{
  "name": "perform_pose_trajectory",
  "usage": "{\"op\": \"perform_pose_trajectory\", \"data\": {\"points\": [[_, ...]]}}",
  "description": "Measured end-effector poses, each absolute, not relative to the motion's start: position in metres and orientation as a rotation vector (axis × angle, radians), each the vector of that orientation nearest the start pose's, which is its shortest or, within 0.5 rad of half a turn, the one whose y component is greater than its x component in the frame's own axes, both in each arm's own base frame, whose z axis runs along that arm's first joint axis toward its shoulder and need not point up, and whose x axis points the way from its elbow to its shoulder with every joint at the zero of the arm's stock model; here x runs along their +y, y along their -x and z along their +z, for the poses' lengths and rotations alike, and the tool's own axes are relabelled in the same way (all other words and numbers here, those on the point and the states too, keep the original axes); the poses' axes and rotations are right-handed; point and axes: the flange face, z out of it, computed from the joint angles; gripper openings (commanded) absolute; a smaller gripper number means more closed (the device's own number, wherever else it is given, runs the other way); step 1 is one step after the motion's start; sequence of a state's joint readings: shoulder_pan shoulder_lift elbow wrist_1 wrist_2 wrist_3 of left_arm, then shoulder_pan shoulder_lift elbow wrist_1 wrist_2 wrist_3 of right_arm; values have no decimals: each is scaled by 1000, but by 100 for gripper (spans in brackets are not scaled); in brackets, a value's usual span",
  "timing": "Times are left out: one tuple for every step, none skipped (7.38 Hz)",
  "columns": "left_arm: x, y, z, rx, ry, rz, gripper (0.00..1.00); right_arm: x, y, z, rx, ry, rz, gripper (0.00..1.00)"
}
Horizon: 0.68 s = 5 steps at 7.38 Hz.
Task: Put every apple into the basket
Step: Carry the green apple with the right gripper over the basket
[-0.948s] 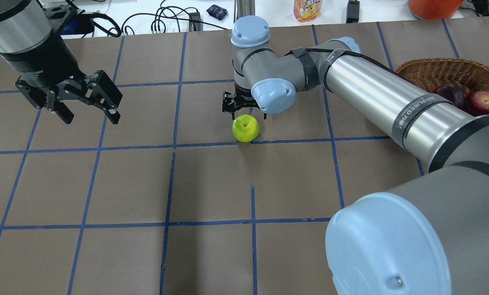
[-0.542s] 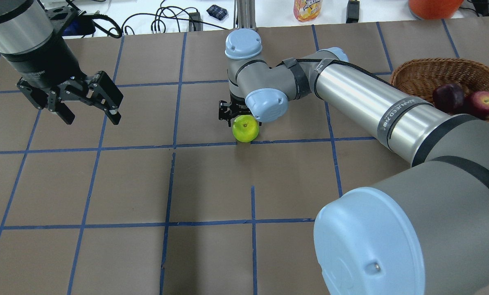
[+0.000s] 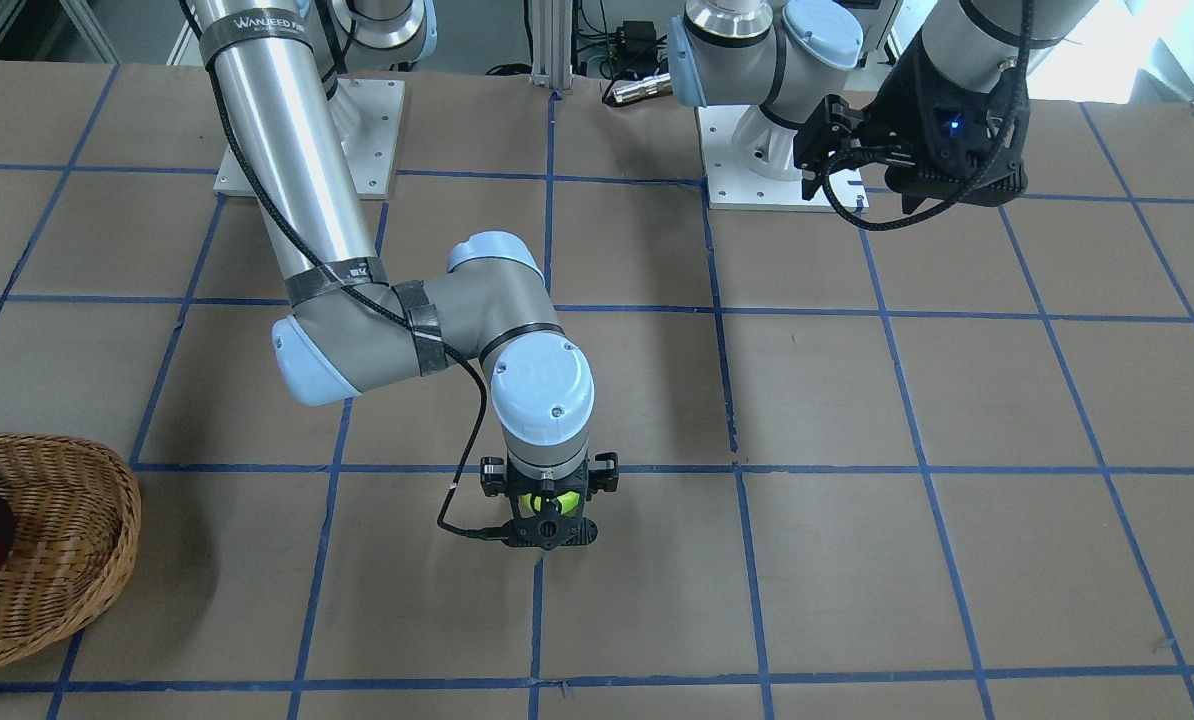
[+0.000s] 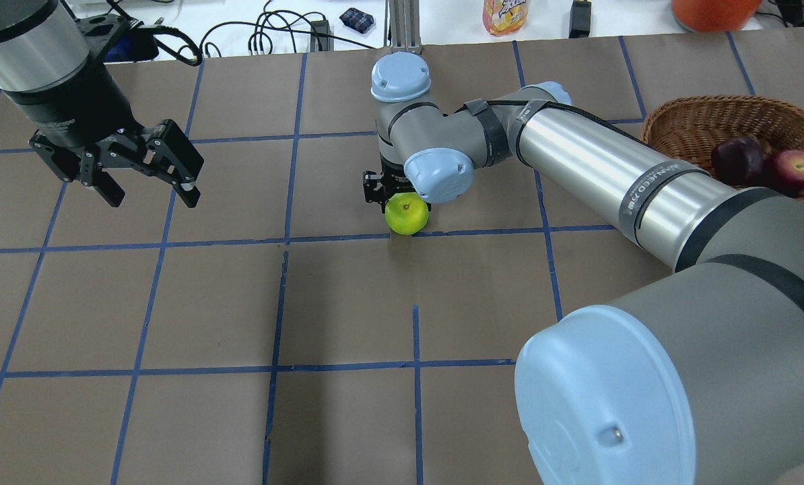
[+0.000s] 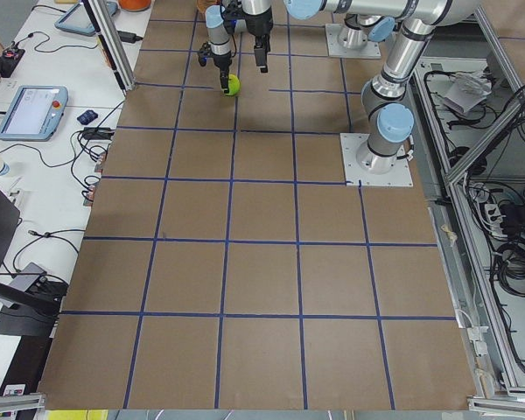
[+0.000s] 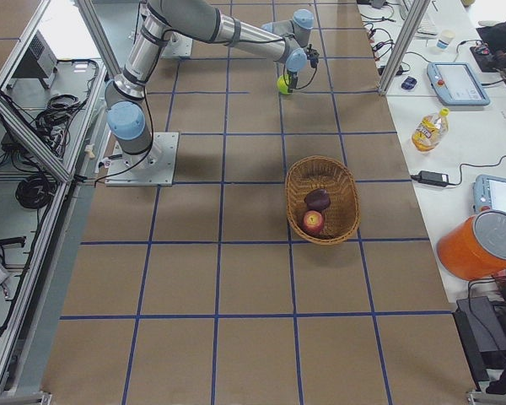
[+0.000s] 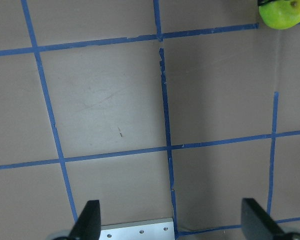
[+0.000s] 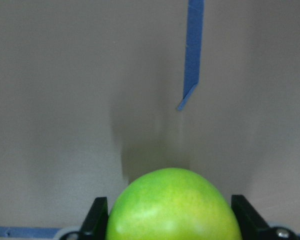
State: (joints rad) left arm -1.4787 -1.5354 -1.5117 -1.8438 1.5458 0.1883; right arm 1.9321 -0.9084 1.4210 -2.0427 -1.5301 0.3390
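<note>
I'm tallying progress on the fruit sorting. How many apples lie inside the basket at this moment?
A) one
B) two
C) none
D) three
B: the dark purple apple and the red apple lie in the basket, while the green apple sits out on the table, flanked by the fingers of the right gripper.

A table (image 4: 173, 303) papered in brown and ruled into squares by blue tape (image 4: 277, 303) fills most of the room. In the right-end view a white bench (image 6: 489, 143) runs along 3 o'clock and carries a bottle (image 6: 427, 128), a tablet (image 6: 458, 83) and an orange jug (image 6: 476, 245). At 9 o'clock, aluminium posts (image 6: 101, 38) stand beside cables (image 6: 35, 187) on the grey floor. The light is even and soft.
</note>
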Motion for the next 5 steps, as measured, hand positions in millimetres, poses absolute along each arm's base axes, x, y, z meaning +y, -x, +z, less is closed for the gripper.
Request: {"op": "perform_pose_trajectory", "data": {"points": [[-467,93,508,3176,-151,278,100,-607,-361,225,3128,13,86,0],[-467,93,507,3174,-150,283,100,-613,-330,255,3155,-32,99,0],[-468,93,505,3173,-148,288,100,-622,-280,287,3177,-85,123,0],[-469,93,504,3172,-147,293,100,-631,-223,315,3184,-113,143,0],[-469,93,504,3172,-146,294,100,-637,-166,336,3196,-112,149,0]]}}
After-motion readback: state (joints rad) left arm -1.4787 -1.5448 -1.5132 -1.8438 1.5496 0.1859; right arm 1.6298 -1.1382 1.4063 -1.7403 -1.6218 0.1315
